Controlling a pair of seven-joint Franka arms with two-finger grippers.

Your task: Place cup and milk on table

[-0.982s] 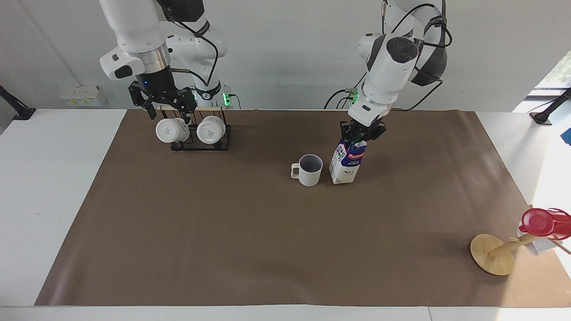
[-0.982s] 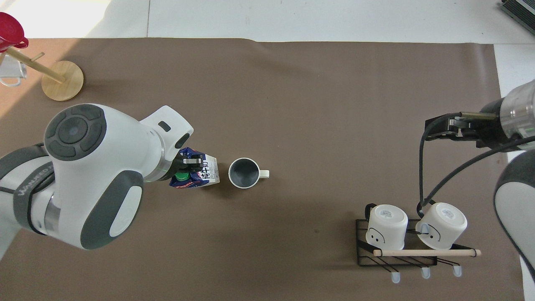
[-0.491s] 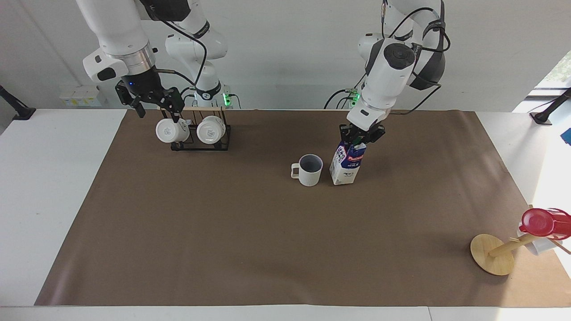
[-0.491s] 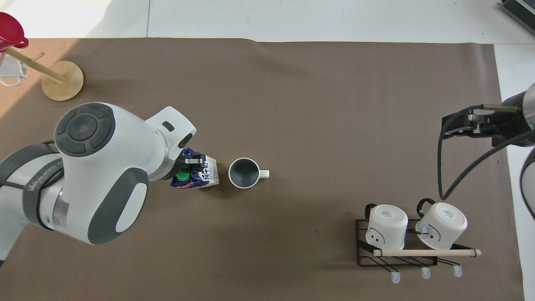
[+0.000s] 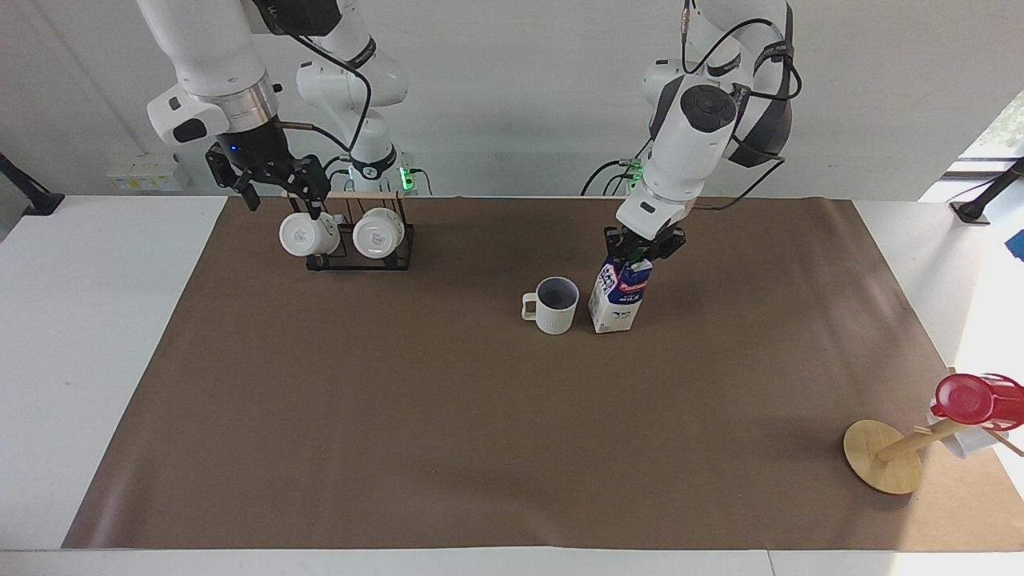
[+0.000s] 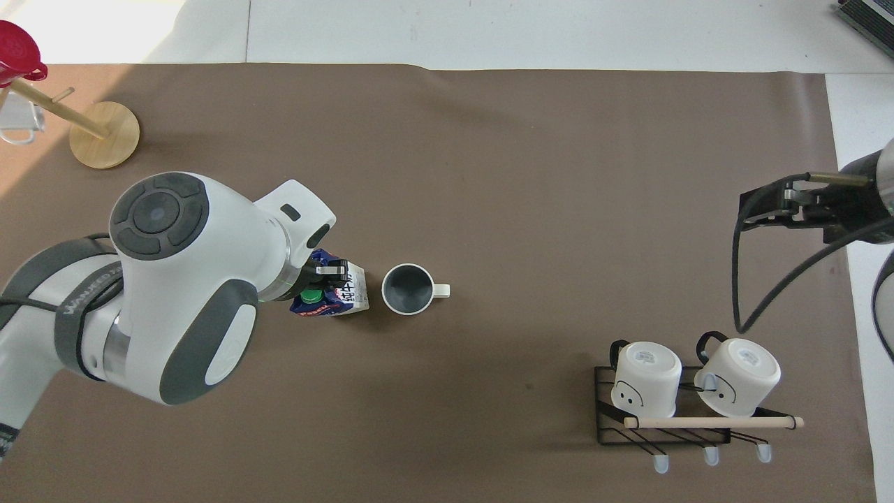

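Brown-sheeted table, upright milk in left jaws, cup beside, right jaws open and empty.

Large dark Chinese characters, not legible, run down the white panel of the milk carton, on its 3 o'clock side in the overhead view. The red band at the carton's 6 o'clock edge carries white lettering too small to read. In the facing view, a black-and-white code-like square sits at 10 o'clock on the carton. Pale lettering beginning "WAN" curves along the grey band of the left arm. The round prints on the two white mugs' bases cannot be read.
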